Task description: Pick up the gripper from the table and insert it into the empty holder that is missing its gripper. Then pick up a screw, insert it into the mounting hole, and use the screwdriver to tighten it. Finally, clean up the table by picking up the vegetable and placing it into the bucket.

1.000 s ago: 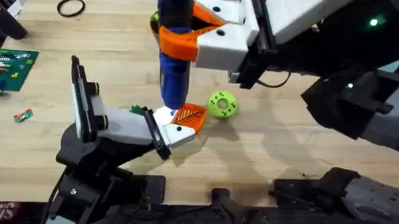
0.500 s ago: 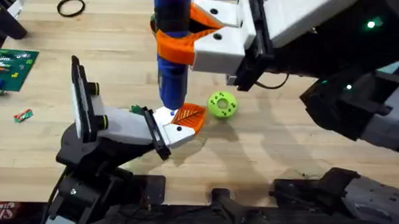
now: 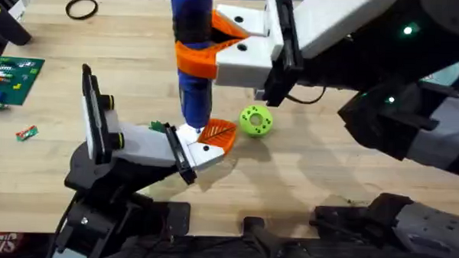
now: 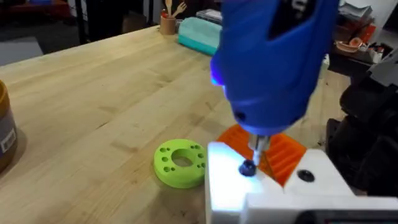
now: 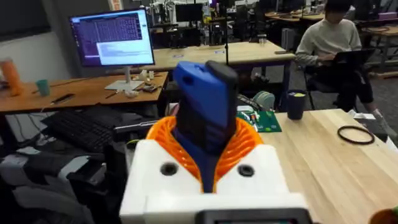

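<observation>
We have the screwdriver (image 3: 194, 59) clamped in our right gripper (image 3: 217, 44), whose orange ribbed pads (image 5: 244, 144) pinch the blue body from both sides so the tool cannot twist while it drives. The screwdriver stands upright, its long axis close to vertical, with the thin metal tip (image 4: 255, 147) pointing down at the table and the butt end rising toward the overhead camera. We judge this to be the tightening step: the tip sits on a small dark screw head (image 4: 248, 168) in the white holder (image 3: 194, 147), and a second dark hole lies just beside it. The holder ends our left arm, which lies low over the near middle of the table with its end angled up toward the tool, presumably to offer the mounting hole squarely to the bit. The small orange gripper (image 3: 218, 134) with its leaf-like lattice is already seated in the holder, just right of the tip. As for the left gripper's own jaws, we cannot tell how they stand. The green part (image 3: 256, 120), a holed disc, lies on the table just right of the holder, not yet cleared.
</observation>
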Motion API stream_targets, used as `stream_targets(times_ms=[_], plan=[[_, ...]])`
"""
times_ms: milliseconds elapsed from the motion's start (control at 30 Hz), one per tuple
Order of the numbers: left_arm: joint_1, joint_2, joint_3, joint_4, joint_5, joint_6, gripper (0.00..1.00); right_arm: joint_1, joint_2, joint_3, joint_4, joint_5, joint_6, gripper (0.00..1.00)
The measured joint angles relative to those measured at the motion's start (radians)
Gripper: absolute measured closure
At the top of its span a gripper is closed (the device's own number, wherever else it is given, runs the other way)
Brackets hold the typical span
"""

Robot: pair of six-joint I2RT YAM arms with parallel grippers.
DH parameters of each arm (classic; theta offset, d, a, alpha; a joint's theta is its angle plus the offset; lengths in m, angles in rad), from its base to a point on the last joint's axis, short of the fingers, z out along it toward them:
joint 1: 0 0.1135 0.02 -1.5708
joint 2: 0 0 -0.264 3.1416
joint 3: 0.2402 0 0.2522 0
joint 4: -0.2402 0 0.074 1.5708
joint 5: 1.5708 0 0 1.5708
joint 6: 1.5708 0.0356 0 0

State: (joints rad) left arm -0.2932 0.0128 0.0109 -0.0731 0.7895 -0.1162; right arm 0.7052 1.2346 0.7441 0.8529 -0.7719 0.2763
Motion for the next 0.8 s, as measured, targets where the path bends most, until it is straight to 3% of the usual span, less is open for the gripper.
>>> stream_targets(times_ms=[800], plan=[[0.000, 0.000, 0.000, 0.000, 0.000, -0.002, 0.983, 0.002, 0.022, 0.000, 0.007, 0.006, -0.031, 0.952]])
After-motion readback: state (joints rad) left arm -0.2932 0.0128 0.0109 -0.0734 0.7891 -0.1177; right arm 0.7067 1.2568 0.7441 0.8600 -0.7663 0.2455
